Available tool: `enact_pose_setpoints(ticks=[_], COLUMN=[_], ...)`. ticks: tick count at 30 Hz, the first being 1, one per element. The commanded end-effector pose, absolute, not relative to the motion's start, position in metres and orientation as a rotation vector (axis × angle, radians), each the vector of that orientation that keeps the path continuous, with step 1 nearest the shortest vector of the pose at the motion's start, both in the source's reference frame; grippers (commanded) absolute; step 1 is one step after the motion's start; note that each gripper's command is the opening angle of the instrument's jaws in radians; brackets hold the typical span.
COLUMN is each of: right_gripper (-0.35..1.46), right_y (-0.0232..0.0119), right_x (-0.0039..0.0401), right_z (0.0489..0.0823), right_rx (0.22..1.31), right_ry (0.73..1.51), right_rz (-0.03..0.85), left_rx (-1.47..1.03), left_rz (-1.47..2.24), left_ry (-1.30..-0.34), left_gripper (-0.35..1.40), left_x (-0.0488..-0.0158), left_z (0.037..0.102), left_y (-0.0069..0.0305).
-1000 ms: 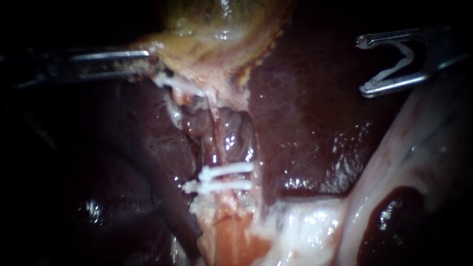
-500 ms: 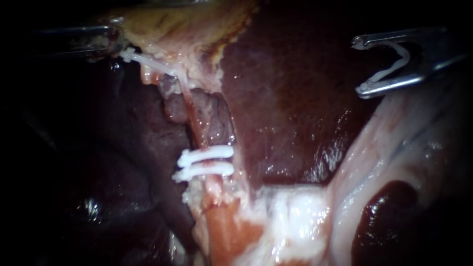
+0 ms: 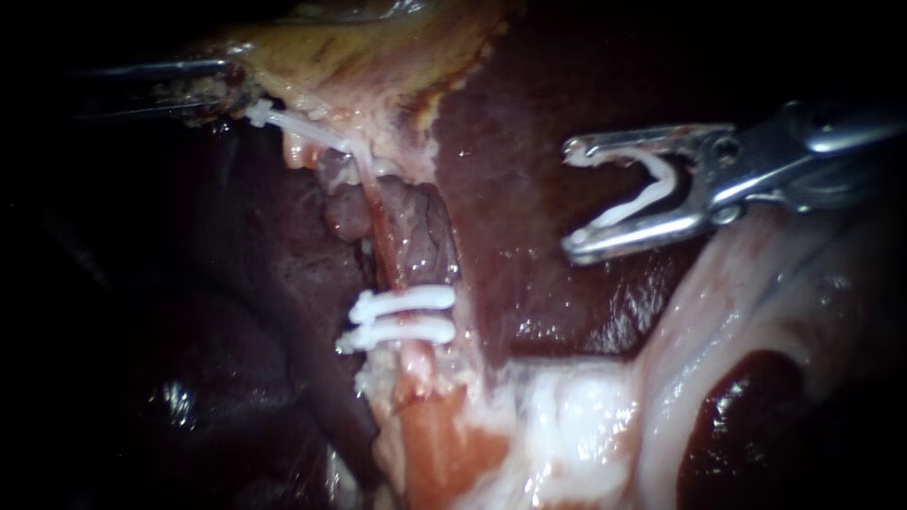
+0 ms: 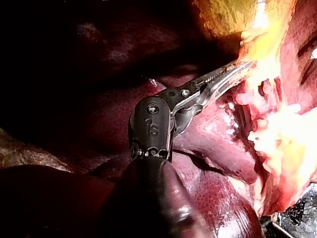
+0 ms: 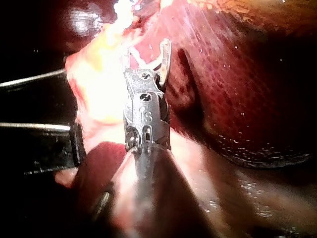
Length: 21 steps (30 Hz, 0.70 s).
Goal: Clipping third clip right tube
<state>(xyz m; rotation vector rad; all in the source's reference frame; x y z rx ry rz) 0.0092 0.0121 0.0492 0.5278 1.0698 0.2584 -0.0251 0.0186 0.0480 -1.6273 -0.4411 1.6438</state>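
A reddish tube (image 3: pixel 385 247) runs down from the gallbladder (image 3: pixel 359 57) and carries two white clips (image 3: pixel 402 317) side by side. My left instrument (image 3: pixel 231 90) has its jaws shut on the gallbladder's pale edge and holds it taut to the left; in the left wrist view (image 4: pixel 245 64) its jaws are closed in yellowish tissue. My right instrument (image 3: pixel 570 200) hovers over the liver (image 3: pixel 529 142), to the right of the tube and apart from it. A white clip (image 3: pixel 652 194) sits held between its spread jaws. The right wrist view shows those jaws (image 5: pixel 148 47) pointing at the pale tissue.
Dark liver (image 3: pixel 236 312) lies on both sides of the tube. Pale glistening tissue (image 3: pixel 756 312) runs along the lower right, below my right instrument. Orange-red tissue (image 3: pixel 435 444) sits under the two clips.
My right instrument has moved left and slightly down toward the tube, carrying its clip. My left instrument drew the gallbladder edge leftward earlier, then held.
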Motion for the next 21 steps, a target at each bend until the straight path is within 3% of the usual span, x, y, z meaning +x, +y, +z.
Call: enact_pose_setpoints(ticks=[1,11,21], right_gripper=[0.50,0.50,0.50], right_y=[0.0117,0.0092,0.0096], right_x=[0.0097,0.0147,0.0187], right_z=[0.0493,0.0513,0.0544], right_rx=[0.541,0.628,0.611], right_ry=[1.075,1.086,1.068], right_rz=[0.268,0.341,0.400], left_rx=[-1.624,-1.627,-1.625], left_rz=[1.644,1.649,1.655], left_ry=[-0.441,-0.434,-0.438], left_gripper=[-0.35,-0.35,-0.35], left_x=[-0.0250,-0.0252,-0.0254], left_z=[0.0480,0.0481,0.0482], left_y=[0.0186,0.0185,0.0183])
